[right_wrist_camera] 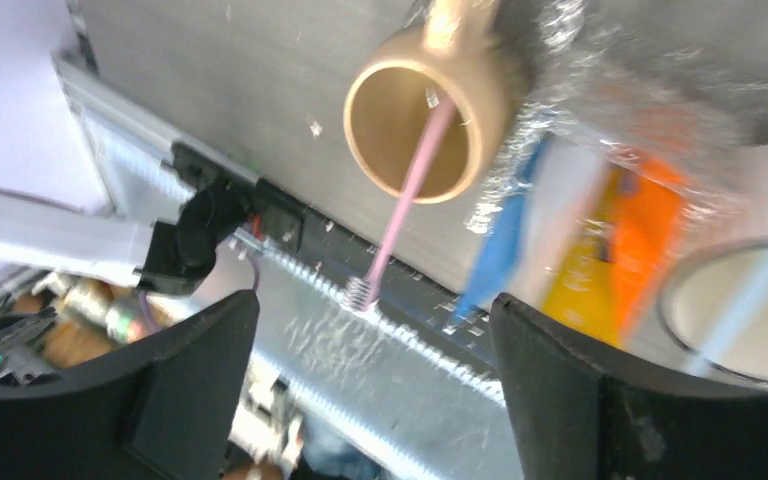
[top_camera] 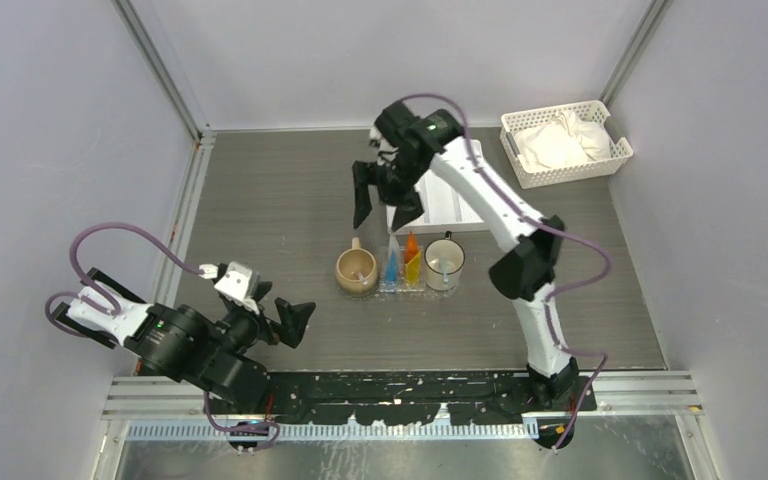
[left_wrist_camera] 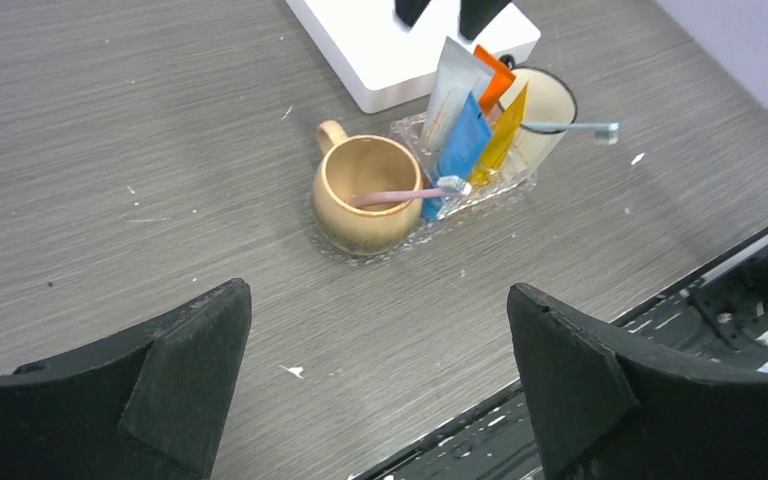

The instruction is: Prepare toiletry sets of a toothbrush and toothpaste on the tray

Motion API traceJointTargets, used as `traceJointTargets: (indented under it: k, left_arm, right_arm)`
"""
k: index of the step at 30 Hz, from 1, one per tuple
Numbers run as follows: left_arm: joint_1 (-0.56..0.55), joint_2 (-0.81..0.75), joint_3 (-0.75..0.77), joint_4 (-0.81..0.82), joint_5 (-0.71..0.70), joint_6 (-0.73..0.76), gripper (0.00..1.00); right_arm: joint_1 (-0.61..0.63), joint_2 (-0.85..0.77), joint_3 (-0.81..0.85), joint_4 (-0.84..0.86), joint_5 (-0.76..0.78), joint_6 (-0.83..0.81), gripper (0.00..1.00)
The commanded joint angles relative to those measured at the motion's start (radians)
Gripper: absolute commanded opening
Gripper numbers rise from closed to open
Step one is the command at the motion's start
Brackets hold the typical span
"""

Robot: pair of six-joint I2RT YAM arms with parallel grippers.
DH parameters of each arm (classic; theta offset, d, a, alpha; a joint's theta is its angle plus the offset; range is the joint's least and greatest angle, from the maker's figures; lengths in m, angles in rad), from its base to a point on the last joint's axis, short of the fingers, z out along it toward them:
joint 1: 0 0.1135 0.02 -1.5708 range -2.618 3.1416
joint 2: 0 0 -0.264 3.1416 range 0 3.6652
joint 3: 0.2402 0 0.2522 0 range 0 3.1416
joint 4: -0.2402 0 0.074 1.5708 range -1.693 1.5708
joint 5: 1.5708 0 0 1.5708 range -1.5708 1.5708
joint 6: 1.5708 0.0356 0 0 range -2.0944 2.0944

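Heads up, your right wrist view is smeared, so the toothpaste tubes [right_wrist_camera: 505,235] are just blue and orange blurs, and the clear tray [left_wrist_camera: 492,190] barely shows. Your right pincer [top_camera: 384,221] is spread wide, gripping nothing, just up-frame of the tubes standing in the tray mid-picture. Your left pincer [left_wrist_camera: 377,295] gapes empty, with the tray upper-centre in its view.

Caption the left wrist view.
Open left gripper frames toothpaste tubes standing on the clear tray between a tan mug and a white mug, each holding a toothbrush.
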Motion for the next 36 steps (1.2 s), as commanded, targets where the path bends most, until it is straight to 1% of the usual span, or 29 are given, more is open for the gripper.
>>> traceJointTargets:
  k: [1, 2, 3, 4, 5, 6, 7, 8, 9, 10, 12, 13, 14, 16, 17, 18, 19, 20, 21, 22, 23, 24, 25, 26, 27, 29, 32, 34, 36]
  left_arm:
    - [-0.002, 0.005, 0.077, -0.129, -0.081, -0.072, 1.0]
    - [-0.003, 0.002, 0.093, -0.143, -0.097, -0.073, 1.0]
    - [-0.003, -0.003, 0.106, -0.157, -0.114, -0.075, 1.0]
    - [0.0, -0.013, 0.119, -0.167, -0.133, -0.074, 1.0]
    - [0.0, -0.021, 0.13, -0.167, -0.155, -0.063, 1.0]
    - [0.001, -0.029, 0.137, -0.127, -0.177, -0.028, 1.0]
    - [0.003, -0.039, 0.14, -0.049, -0.202, 0.064, 1.0]
    - [0.003, -0.048, 0.14, 0.042, -0.224, 0.211, 1.0]
    - [0.003, -0.061, 0.136, 0.172, -0.248, 0.348, 1.0]
    - [0.003, -0.074, 0.124, 0.359, -0.272, 0.558, 1.0]
    - [0.003, -0.097, 0.056, 0.82, -0.302, 1.003, 1.0]
    - [0.003, -0.097, 0.045, 0.976, -0.29, 1.147, 1.0]
    - [0.004, -0.081, 0.056, 1.051, -0.27, 1.21, 1.0]
    - [0.025, -0.005, 0.101, 1.083, -0.227, 1.243, 1.0]
    - [0.058, 0.054, 0.119, 1.125, -0.186, 1.287, 1.0]
    - [0.11, 0.114, 0.135, 1.185, -0.11, 1.341, 1.0]
    - [0.178, 0.187, 0.165, 1.214, -0.014, 1.355, 1.0]
    - [0.239, 0.294, 0.226, 1.116, 0.085, 1.294, 1.0]
    - [0.312, 0.369, 0.292, 1.047, 0.149, 1.243, 1.0]
    - [0.389, 0.436, 0.349, 0.987, 0.207, 1.211, 1.0]
    - [0.475, 0.471, 0.379, 0.965, 0.276, 1.184, 1.0]
    - [0.583, 0.473, 0.376, 0.984, 0.388, 1.169, 1.0]
    - [0.733, 0.444, 0.342, 1.038, 0.53, 1.152, 1.0]
    - [0.844, 0.404, 0.278, 1.098, 0.686, 1.137, 1.0]
    - [0.949, 0.363, 0.236, 1.138, 0.765, 1.12, 1.0]
    - [1.133, 0.325, 0.203, 1.142, 0.871, 1.1, 1.0]
    - [1.382, 0.335, 0.173, 1.111, 1.057, 1.06, 1.0]
    - [1.499, 0.317, 0.118, 1.144, 1.149, 1.025, 1.0]
    - [1.566, 0.299, 0.062, 1.184, 1.196, 1.003, 1.0]
  right_arm:
    - [-0.034, -0.437, -0.218, 0.277, 0.326, -0.018, 0.97]
    - [-0.037, -0.539, -0.344, 0.373, 0.393, -0.019, 0.99]
    - [-0.042, -0.647, -0.49, 0.51, 0.445, -0.012, 1.0]
    - [-0.06, -0.74, -0.667, 0.6, 0.486, -0.004, 1.0]
    - [-0.085, -0.833, -0.743, 0.67, 0.516, 0.007, 1.0]
    - [-0.117, -0.909, -0.886, 0.726, 0.529, 0.016, 1.0]
    - [-0.158, -0.971, -0.971, 0.76, 0.536, 0.017, 1.0]
    - [-0.195, -1.017, -1.036, 0.775, 0.535, 0.011, 1.0]
    - [-0.241, -1.044, -1.084, 0.772, 0.524, 0.0, 1.0]
    - [-0.299, -1.067, -1.12, 0.77, 0.513, -0.011, 1.0]
    - [-0.388, -1.1, -1.192, 0.791, 0.445, -0.023, 1.0]
    - [-0.43, -1.117, -1.226, 0.816, 0.398, -0.023, 1.0]
    - [-0.466, -1.129, -1.256, 0.838, 0.367, -0.02, 1.0]
    - [-0.522, -1.137, -1.299, 0.877, 0.327, -0.007, 1.0]
    - [-0.541, -1.135, -1.314, 0.891, 0.308, 0.007, 1.0]
    - [-0.553, -1.137, -1.329, 0.913, 0.291, 0.021, 1.0]
    - [-0.558, -1.138, -1.345, 0.942, 0.27, 0.035, 1.0]
    - [-0.561, -1.138, -1.354, 0.964, 0.262, 0.045, 1.0]
    - [-0.562, -1.137, -1.36, 0.966, 0.262, 0.048, 1.0]
    - [-0.565, -1.138, -1.365, 0.966, 0.274, 0.047, 1.0]
    - [-0.569, -1.144, -1.373, 0.966, 0.293, 0.044, 1.0]
    - [-0.574, -1.151, -1.386, 0.974, 0.316, 0.038, 1.0]
    - [-0.58, -1.152, -1.398, 0.978, 0.341, 0.032, 1.0]
    - [-0.59, -1.149, -1.414, 0.983, 0.36, 0.025, 1.0]
    - [-0.599, -1.146, -1.436, 1.001, 0.375, 0.023, 1.0]
    - [-0.613, -1.117, -1.478, 1.042, 0.399, 0.019, 1.0]
    - [-0.64, -1.024, -1.507, 1.102, 0.416, 0.012, 0.99]
    - [-0.65, -0.94, -1.474, 1.113, 0.436, 0.007, 0.95]
    - [-0.651, -0.851, -1.409, 1.102, 0.465, -0.004, 0.92]
